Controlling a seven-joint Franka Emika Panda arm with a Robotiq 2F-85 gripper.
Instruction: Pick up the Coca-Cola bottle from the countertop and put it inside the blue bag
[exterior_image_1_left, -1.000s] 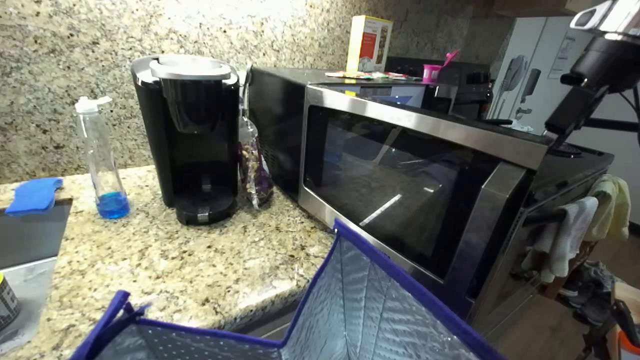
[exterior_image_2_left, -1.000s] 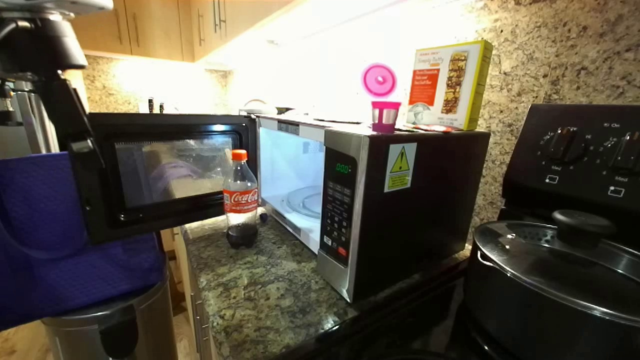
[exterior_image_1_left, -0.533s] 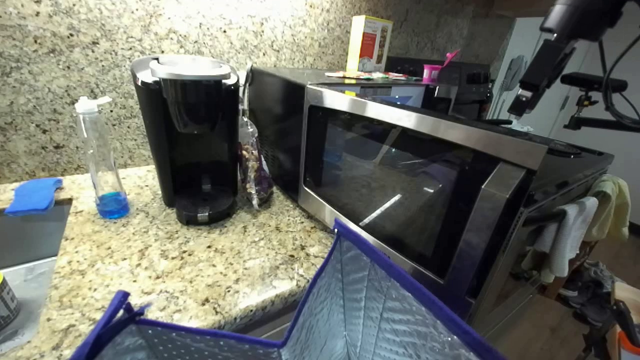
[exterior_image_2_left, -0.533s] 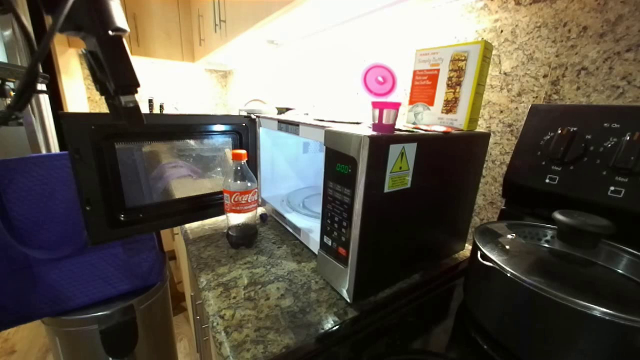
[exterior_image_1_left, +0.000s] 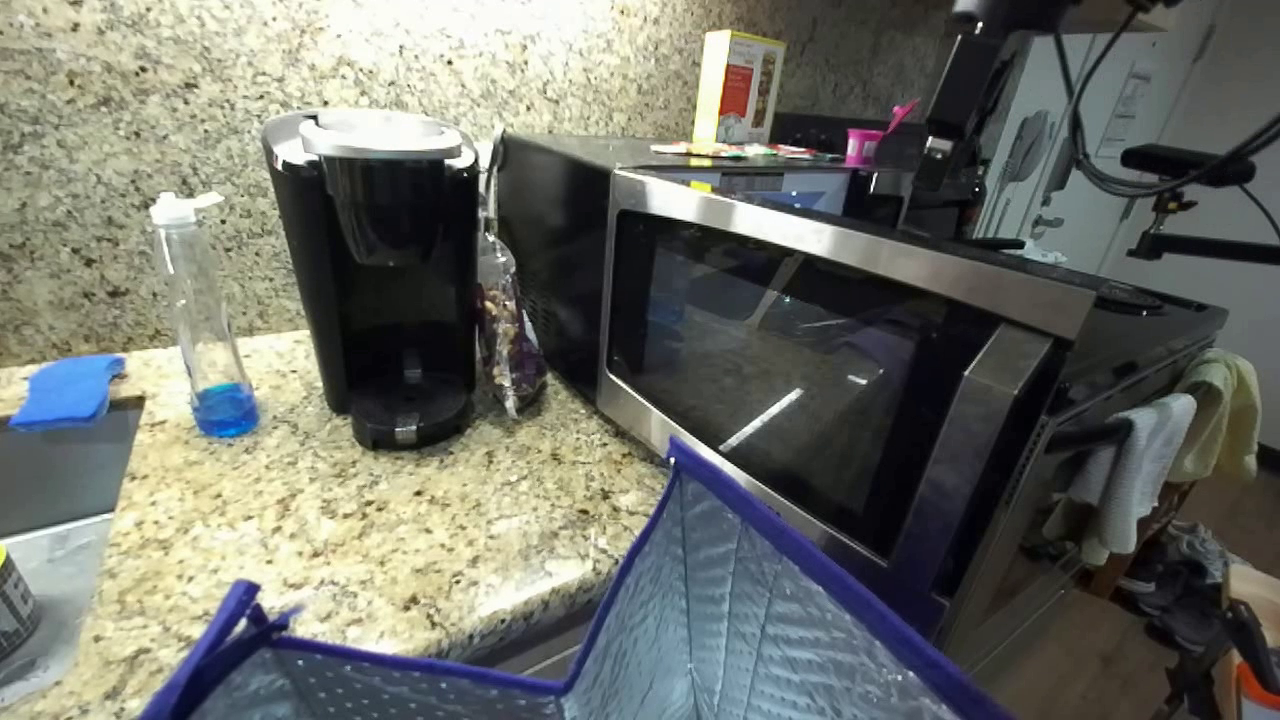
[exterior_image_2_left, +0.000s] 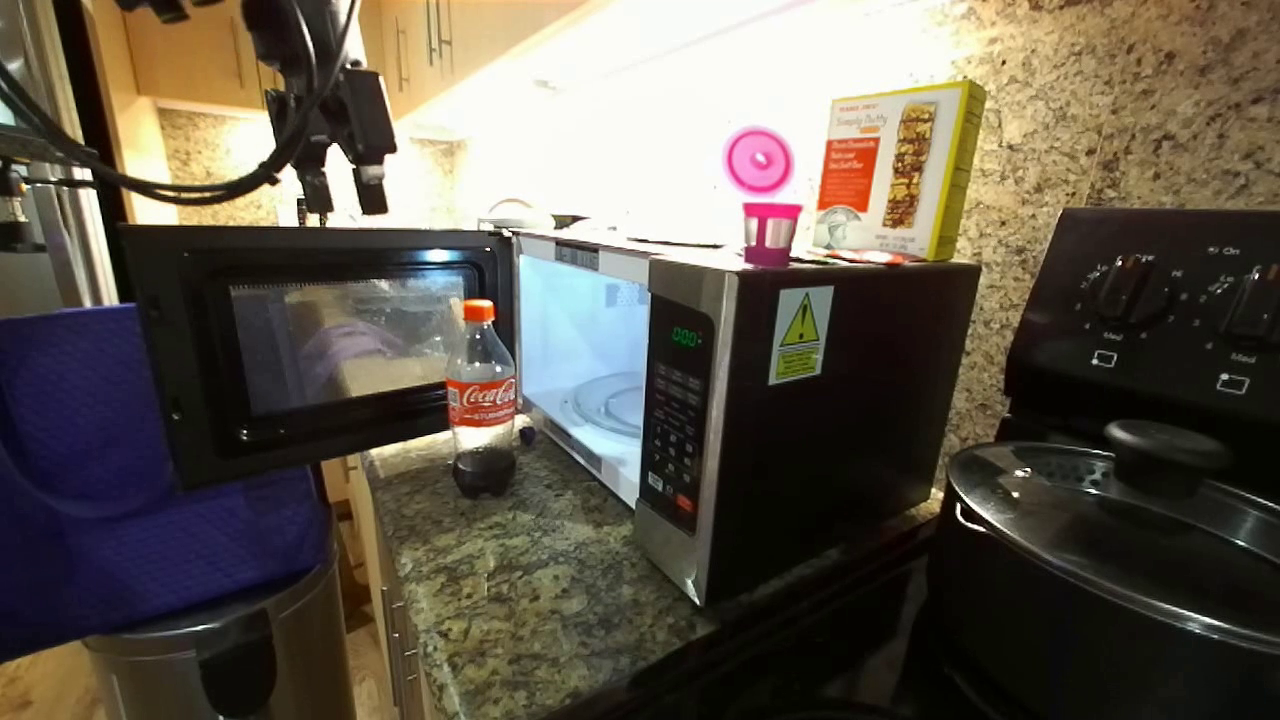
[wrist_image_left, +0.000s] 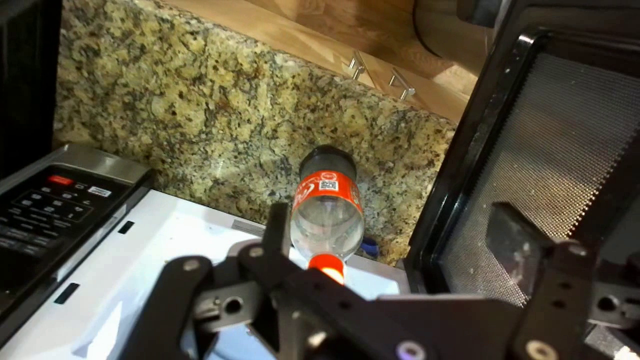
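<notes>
The Coca-Cola bottle (exterior_image_2_left: 483, 400) has a red cap and red label and a little dark liquid. It stands upright on the granite countertop (exterior_image_2_left: 530, 590) before the open microwave. My gripper (exterior_image_2_left: 345, 195) is open and empty, high above the microwave door. It also shows in an exterior view (exterior_image_1_left: 935, 170). In the wrist view my gripper (wrist_image_left: 391, 220) has its fingers wide apart; the bottle (wrist_image_left: 327, 215) lies below, nearer the left finger, its cap partly covered by the gripper's linkage. The blue bag (exterior_image_2_left: 150, 560) sits beyond the door; its open silver-lined inside shows too (exterior_image_1_left: 740, 580).
The microwave door (exterior_image_2_left: 330, 440) stands open between bottle and bag. The microwave (exterior_image_2_left: 830, 430) carries a pink cup (exterior_image_2_left: 770, 235) and a snack box (exterior_image_2_left: 890, 175). A lidded pot (exterior_image_2_left: 1090, 570) stands on the stove. A coffee maker (exterior_image_1_left: 385, 280) stands beside the microwave.
My gripper has risen and moved over the door toward the bottle, turning so both fingers show. The bottle, bag and door have not moved.
</notes>
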